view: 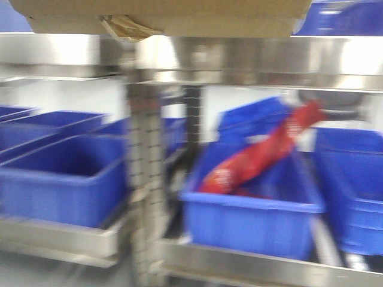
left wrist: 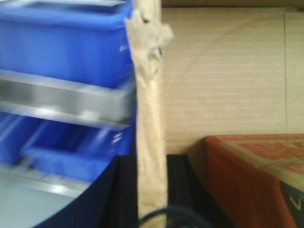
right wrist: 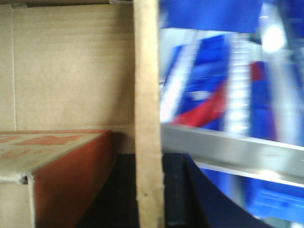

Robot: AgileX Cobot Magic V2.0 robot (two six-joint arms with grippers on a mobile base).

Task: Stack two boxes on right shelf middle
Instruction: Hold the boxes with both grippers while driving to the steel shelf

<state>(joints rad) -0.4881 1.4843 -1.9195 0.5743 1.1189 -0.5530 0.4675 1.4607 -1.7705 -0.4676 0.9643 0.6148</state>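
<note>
A tan cardboard box (view: 161, 15) fills the top edge of the front view, with a torn tape strip (view: 122, 27) hanging under it. It sits just above a shiny steel shelf rail (view: 257, 63). My left gripper (left wrist: 151, 164) is shut on the box's ragged left wall (left wrist: 149, 95), one black finger (left wrist: 124, 190) on each side. My right gripper (right wrist: 148, 161) is shut on the opposite wall (right wrist: 146, 85) in the same way. Inside the box lies an orange-printed carton (left wrist: 256, 171) (right wrist: 57, 166). All views are blurred.
Blue plastic bins (view: 66, 179) stand on the lower steel levels, and one (view: 251, 215) holds a red packet (view: 263, 152). A perforated steel post (view: 143, 167) divides left from right. Steel rails (left wrist: 61, 99) (right wrist: 237, 149) and blue bins lie just outside the box walls.
</note>
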